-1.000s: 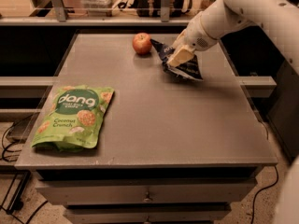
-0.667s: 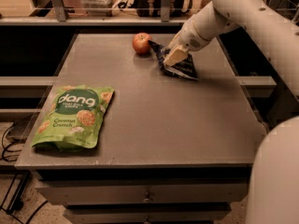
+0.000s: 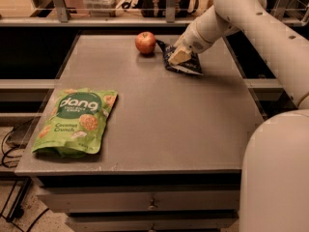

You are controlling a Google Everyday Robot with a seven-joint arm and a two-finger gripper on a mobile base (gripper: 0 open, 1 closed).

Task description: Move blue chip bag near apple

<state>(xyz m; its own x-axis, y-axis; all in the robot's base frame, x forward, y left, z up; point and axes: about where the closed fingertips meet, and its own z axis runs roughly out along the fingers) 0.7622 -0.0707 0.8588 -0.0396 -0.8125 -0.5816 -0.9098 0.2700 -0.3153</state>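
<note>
The end effector (image 3: 179, 57) is opening over the blue chip bag (image 3: 189, 65) at the counter's (image 3: 159, 129) one o'clock, just beside the apple (image 3: 145, 42), at its three o'clock. Placement looks done; only backing off seems left.

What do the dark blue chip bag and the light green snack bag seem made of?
Dark blue chip bag, under the gripper near the red apple: probably glossy plastic film, crinkled, silvery edge. Light green snack bag: likely printed plastic pouch, soft sheen.
</note>
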